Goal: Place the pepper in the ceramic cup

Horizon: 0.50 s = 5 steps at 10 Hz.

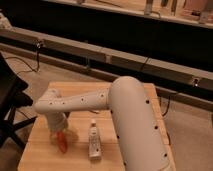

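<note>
The pepper (62, 143), small, orange-red and tapered, lies on the wooden table (40, 157) near its front left. My gripper (58, 131) is at the end of the white arm (90, 102), pointing down right over the pepper's upper end and touching or nearly touching it. The ceramic cup does not show in the camera view; it is either hidden behind the arm or out of view.
A white plastic bottle (93, 142) is on the table just right of the pepper. My bulky white arm covers the table's right half. A black chair (10, 102) stands at the table's left. Dark benches run along the back.
</note>
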{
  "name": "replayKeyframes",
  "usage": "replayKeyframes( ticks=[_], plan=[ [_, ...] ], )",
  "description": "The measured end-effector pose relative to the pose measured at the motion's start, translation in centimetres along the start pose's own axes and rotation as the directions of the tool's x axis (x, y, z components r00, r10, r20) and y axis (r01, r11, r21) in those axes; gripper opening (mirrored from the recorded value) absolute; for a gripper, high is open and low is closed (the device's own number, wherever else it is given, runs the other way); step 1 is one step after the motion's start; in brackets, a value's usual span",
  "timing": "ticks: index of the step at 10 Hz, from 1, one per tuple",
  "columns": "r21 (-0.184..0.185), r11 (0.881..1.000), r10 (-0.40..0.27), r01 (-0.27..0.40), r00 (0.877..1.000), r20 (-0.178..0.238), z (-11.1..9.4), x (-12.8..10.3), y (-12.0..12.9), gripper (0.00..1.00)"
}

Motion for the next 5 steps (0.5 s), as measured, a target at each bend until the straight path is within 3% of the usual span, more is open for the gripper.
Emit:
replayKeyframes(
  ticks=[1, 5],
  plan=[
    [0.001, 1.0, -0.009, 0.009, 1.0, 0.002, 0.1, -0.2, -0.4, 0.72],
    [-0.009, 0.999, -0.042, 0.042, 0.999, 0.007, 0.2, -0.9, -1.7, 0.24]
  ],
)
